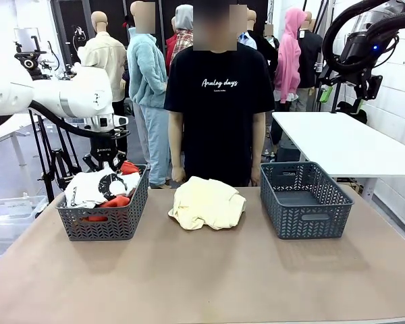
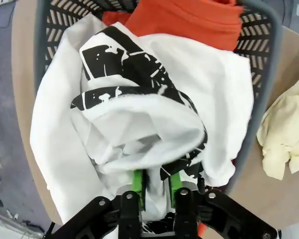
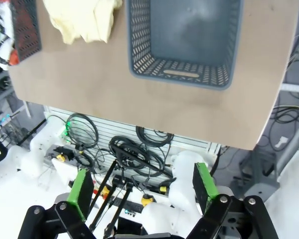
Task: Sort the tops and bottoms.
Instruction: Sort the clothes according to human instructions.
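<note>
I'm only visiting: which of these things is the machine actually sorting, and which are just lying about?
Part of the job: white garment with black print, orange-red garment, pale yellow garment, left basket, right basket.

Just about: white side table, cables below the table, the person's black T-shirt.

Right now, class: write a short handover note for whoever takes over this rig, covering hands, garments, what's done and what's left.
Left hand: down in the left grey plastic basket, jaws narrowly apart around a fold of the white cloth garment with black print; grip unclear.
Right hand: open, raised high over the brown table.
Orange-red cloth garment: same basket.
Pale yellow cloth garment: on the table, between the baskets.
Done: two garments binned. Left: the yellow one; the right grey plastic basket holds nothing.
</note>
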Robot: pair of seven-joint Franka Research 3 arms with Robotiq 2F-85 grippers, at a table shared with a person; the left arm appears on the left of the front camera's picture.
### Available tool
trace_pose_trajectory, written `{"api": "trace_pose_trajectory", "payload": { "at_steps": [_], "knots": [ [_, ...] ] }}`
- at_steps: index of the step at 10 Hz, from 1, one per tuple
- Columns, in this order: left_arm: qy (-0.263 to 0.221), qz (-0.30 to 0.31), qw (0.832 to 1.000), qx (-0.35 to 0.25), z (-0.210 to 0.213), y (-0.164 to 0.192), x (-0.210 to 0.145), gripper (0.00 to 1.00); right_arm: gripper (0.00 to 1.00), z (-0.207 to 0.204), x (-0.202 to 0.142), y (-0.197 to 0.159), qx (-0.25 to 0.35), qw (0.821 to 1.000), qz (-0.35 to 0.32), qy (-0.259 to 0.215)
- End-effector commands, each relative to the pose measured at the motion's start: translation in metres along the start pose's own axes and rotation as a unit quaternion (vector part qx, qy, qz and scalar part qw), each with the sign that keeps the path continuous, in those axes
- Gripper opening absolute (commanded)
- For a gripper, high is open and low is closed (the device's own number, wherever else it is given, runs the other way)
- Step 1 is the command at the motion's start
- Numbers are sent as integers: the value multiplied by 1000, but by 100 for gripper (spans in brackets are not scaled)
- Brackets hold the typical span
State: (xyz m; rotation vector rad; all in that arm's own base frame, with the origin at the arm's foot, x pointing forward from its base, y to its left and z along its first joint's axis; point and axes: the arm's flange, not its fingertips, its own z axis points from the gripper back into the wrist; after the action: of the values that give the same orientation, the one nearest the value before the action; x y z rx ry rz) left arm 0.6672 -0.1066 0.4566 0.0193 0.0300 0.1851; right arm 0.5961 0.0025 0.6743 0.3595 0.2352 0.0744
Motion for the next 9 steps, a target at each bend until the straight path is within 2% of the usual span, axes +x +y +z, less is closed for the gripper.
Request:
{"api": "trace_pose_trajectory", "payload": {
  "at_steps": [1, 2, 3, 7, 9],
  "knots": [
    [-23, -8, 1000, -2, 13, 1, 4, 77, 100, 4, 1, 3, -1, 1000, -6, -4],
    [-26, -7, 1000, -4, 17, 1, 6, 97, 100, 4, 1, 3, -1, 1000, -6, -4],
    [-25, -7, 1000, -9, 19, 2, 6, 100, 100, 4, 1, 3, -1, 1000, -6, -4],
    [-18, -8, 1000, -15, 17, 3, 8, 100, 100, 4, 1, 3, -1, 1000, -6, -4],
    [-36, -14, 999, -16, 30, -2, 3, 100, 100, 4, 1, 3, -1, 1000, -6, -4]
  ]
}}
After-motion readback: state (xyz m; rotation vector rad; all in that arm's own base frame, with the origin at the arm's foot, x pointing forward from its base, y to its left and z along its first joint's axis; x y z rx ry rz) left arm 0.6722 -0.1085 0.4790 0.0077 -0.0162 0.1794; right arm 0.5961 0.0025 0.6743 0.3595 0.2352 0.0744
